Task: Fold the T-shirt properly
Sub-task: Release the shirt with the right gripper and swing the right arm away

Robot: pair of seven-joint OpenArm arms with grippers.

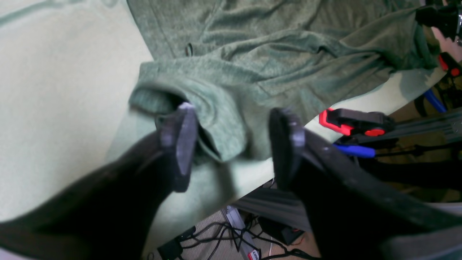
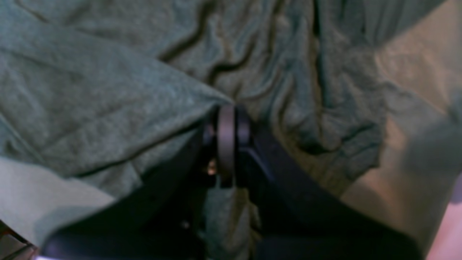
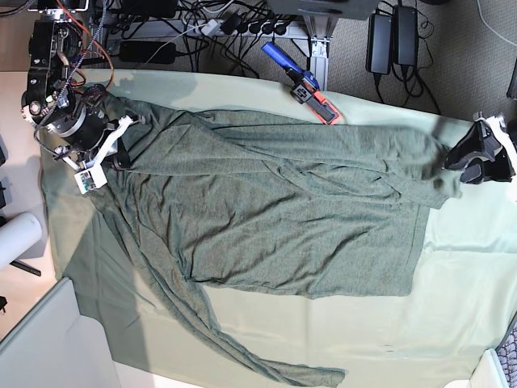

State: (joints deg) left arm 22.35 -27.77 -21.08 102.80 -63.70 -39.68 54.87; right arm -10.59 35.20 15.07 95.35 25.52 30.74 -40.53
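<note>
While the left gripper [image 1: 231, 144] is standing with its jaws apart, holding nothing, just off a bunched sleeve edge at the table's edge, the right gripper [image 2: 227, 144] is pinching a fold of the T-shirt [image 3: 275, 218] with pads pressed together at the opposite end. Folding is looking barely begun: the dark heathered grey-green shirt is lying spread wide across the pale mint-green tablecloth [image 3: 452, 307], stretching almost from one end of the table to the other along its far edge, with one long flap trailing diagonally toward the near edge. No neat rectangle is showing yet; sleeves and sides are probably all left to bring in. Fabric is looking soft, wrinkled, ridged near both grippers. A red-and-black clamp [image 3: 311, 95] is sitting on the far edge beside the shirt.
</note>
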